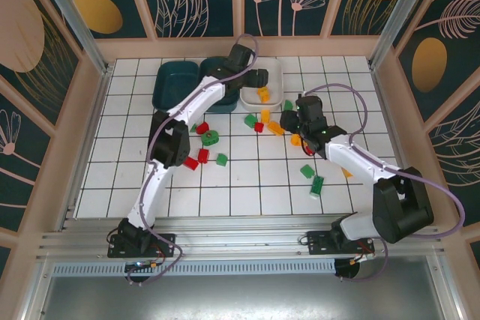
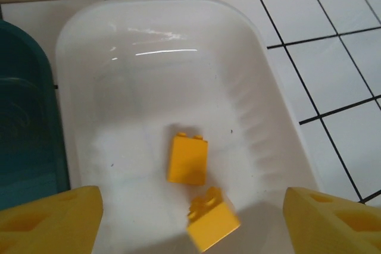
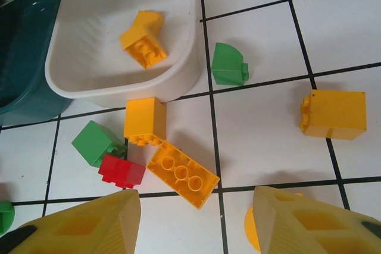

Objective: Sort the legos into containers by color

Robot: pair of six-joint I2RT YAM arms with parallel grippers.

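Yellow left end effector (image 2: 191, 206) gapes wide over white tub (image 2: 149, 75); right end effector (image 3: 196, 206) spread, half-hiding orange brick (image 3: 249, 236).

The worktop (image 1: 120, 177) lies bare down its 9 o'clock side and along the near rows at 6 o'clock; the far corner at 2 o'clock is open too. At 12 o'clock the white tub (image 1: 277, 73) and teal tubs (image 1: 176, 84) stand side by side, the left arm (image 1: 199, 99) slanting across them. The centre is crowded with loose bricks (image 1: 204, 140). A yellow brick (image 3: 144, 120) touches the white tub's near wall, with a long yellow brick (image 3: 183, 173), red brick (image 3: 122, 172) and green brick (image 3: 95, 142) packed close. Inside the tub, two yellow bricks (image 2: 188, 159) lie at the near end; its far half is free.
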